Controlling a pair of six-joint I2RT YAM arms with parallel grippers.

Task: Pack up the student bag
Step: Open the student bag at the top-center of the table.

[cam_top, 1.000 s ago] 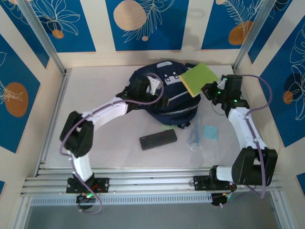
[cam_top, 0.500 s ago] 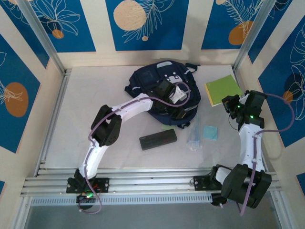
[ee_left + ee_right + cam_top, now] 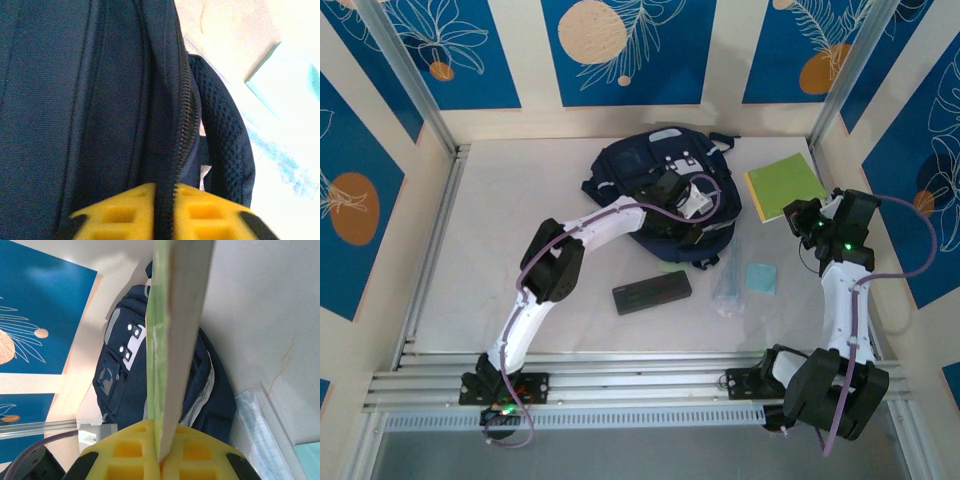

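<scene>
I found the left arm (image 3: 585, 228) reaching forward and to the right, the left tool (image 3: 696, 230) pinched on the zipper edge of the student bag (image 3: 630, 165). The right arm (image 3: 840, 300) stood folded at the right side with its wrist turned inward. The right tool (image 3: 793, 212) was clamped on a corner of a green notebook (image 3: 785, 182), which stood edge-on between the yellow pads (image 3: 125, 450).

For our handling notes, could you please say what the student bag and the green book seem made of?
The student bag: matte woven navy fabric, weave visible; strap looks like mesh. The green book: likely paper pages under a smooth green cover, judging by its pale edge.
</scene>
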